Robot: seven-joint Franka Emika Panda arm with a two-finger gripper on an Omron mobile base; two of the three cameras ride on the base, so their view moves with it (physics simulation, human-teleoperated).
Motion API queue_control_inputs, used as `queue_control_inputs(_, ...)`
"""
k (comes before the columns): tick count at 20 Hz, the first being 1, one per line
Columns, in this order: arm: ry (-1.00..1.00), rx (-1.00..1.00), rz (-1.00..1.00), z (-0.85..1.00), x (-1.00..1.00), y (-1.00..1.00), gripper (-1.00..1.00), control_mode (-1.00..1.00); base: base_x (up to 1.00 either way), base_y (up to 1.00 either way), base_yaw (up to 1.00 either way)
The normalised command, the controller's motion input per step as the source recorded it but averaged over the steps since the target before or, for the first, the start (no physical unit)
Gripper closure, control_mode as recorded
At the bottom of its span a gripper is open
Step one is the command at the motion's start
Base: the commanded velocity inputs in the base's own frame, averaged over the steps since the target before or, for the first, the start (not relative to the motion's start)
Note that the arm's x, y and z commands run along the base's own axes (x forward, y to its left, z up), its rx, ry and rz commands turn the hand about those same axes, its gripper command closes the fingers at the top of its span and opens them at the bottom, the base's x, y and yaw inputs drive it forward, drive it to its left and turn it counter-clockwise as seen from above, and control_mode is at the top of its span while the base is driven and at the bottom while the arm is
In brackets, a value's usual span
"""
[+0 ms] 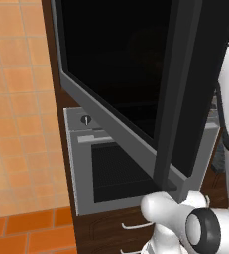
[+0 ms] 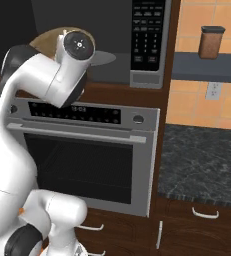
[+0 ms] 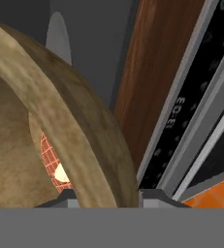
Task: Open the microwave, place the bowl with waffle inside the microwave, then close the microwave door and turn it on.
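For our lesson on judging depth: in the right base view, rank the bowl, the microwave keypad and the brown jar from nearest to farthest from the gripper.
1. Bowl: in the gripper, at the microwave opening.
2. Keypad: on the microwave's right.
3. Jar: on the far-right shelf.

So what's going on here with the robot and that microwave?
The robot arm is putting the bowl with waffle into the microwave. The microwave door is swung wide open, seen in the left base view. In the hand view the fingers grip the bowl's rim, one on each side, with the waffle lying inside it. The right base view shows the bowl at the microwave's opening, above the oven. The door is not yet closed.
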Motion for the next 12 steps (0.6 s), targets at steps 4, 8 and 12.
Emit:
queue_control_inputs(4,0.1,0.0,-0.01,0.2,0.73,0.42,1.0,-1.0,0.0,0.0,0.0)
queue_control_inputs(8,0.15,0.01,-0.05,0.11,0.82,0.39,1.0,-1.0,0.0,0.0,0.0)
queue_control_inputs(12,0.08,0.0,-0.25,-0.06,0.95,0.28,1.0,-1.0,0.0,0.0,0.0)
